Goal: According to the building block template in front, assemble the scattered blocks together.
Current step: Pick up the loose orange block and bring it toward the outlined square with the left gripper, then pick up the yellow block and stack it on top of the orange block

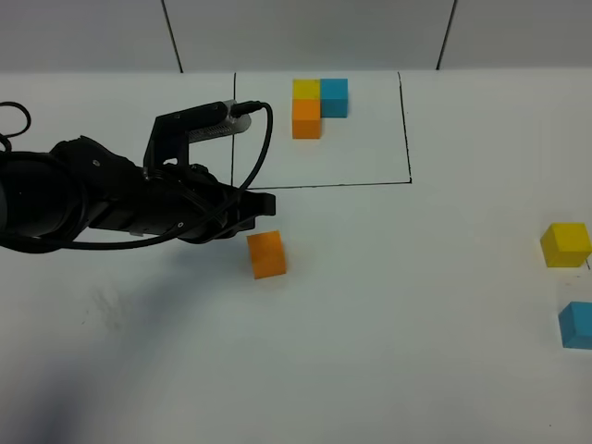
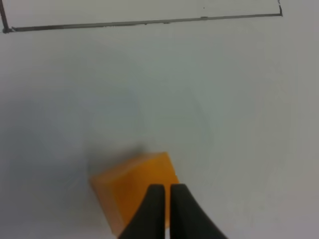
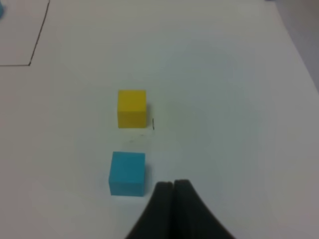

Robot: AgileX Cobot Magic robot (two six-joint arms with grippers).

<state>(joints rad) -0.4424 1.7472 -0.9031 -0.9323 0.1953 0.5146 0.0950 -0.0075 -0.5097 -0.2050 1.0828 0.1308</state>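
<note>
Three loose cubes lie on the white table (image 1: 398, 370).

High view: the template (image 1: 319, 104) sits at the far side inside the black drawn frame (image 1: 407, 129), yellow + blue at the back, orange in front of the yellow. The left pincer (image 1: 268, 227) comes in from the L. Its tips are just beside the orange cube (image 1: 266, 254), on its far side. That cube lies just outside the frame's near line, slightly turned. The yellow cube (image 1: 565, 244) and blue cube (image 1: 576, 325) lie well apart from it at the R edge, near each other, not touching.

L wrist view: left pincer clenched, jaws pressed together w/ nothing between. The tips overlap the orange cube's near corner, prob. just over it. The view is blurred, so can't tell if they touch.

R wrist view: the right pincer (image 3: 173, 186) is clenched too, and empty. The blue cube is just beside the tips, a small gap between. The yellow cube lies beyond the blue, apart from it.
</note>
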